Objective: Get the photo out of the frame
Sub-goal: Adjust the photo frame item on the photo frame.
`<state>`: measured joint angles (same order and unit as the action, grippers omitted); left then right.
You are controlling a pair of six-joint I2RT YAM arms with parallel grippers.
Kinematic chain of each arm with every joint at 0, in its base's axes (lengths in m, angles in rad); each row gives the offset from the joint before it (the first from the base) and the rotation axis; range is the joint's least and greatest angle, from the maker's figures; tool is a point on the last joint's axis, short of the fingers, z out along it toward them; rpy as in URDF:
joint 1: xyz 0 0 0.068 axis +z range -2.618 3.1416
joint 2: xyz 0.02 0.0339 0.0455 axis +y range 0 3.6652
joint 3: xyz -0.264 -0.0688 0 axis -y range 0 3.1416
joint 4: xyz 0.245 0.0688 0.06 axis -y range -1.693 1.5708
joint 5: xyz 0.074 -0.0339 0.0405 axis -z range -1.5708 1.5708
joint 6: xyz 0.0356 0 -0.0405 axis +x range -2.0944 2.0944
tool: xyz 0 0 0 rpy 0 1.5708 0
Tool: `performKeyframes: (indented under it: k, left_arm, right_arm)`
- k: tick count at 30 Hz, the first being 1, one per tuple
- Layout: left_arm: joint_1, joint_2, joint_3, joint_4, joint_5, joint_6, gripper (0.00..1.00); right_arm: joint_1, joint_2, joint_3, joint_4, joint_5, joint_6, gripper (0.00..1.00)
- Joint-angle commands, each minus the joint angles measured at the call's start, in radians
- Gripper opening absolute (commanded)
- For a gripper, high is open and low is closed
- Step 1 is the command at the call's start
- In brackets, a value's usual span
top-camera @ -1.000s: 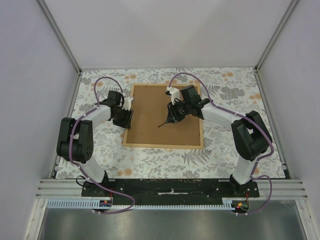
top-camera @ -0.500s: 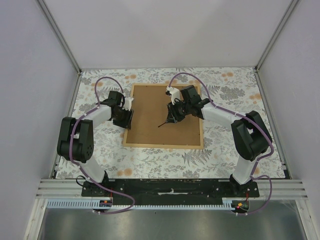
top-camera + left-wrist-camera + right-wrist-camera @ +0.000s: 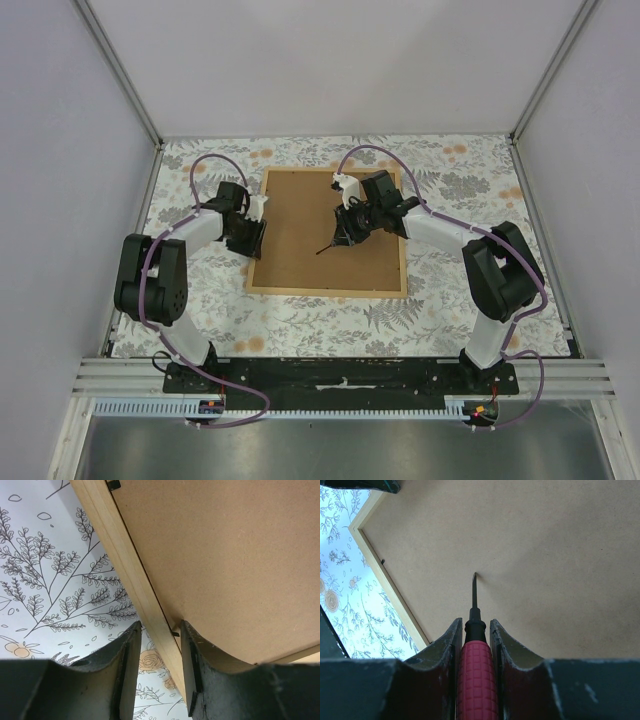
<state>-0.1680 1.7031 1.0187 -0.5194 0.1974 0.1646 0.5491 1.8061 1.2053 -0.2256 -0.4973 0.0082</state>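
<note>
The frame [image 3: 327, 291] lies face down on the table, its brown backing board [image 3: 310, 215] up. The photo is hidden under the board. My left gripper [image 3: 254, 232] is open at the frame's left edge. In the left wrist view [image 3: 161, 625] its jaws straddle the tan wooden strip [image 3: 115, 550], with a gap on the left side. My right gripper [image 3: 346, 230] is shut on a red-handled screwdriver [image 3: 477, 680]. The dark shaft tip [image 3: 474, 575] rests on the board [image 3: 545, 555] near the frame's middle.
A floral cloth [image 3: 450, 185] covers the table. Small black retaining clips [image 3: 114, 484] sit along the inner edge of the left strip. Grey walls enclose the table on three sides. The arm bases stand at the near edge.
</note>
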Motion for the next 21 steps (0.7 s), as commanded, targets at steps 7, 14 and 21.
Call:
performKeyframes:
  k: [7,14,21]
  left_arm:
    - [0.013,0.006,0.023,-0.064,0.020,0.032,0.44]
    - [0.013,0.032,0.027,-0.034,0.004,0.023,0.24]
    - [0.013,-0.008,0.018,-0.034,0.031,0.023,0.03]
  right_arm:
    - [0.008,0.042,-0.009,-0.038,0.032,-0.016,0.00]
    - [0.008,0.042,-0.006,-0.041,0.032,-0.016,0.00]
    - [0.008,0.056,-0.007,-0.043,0.036,-0.016,0.00]
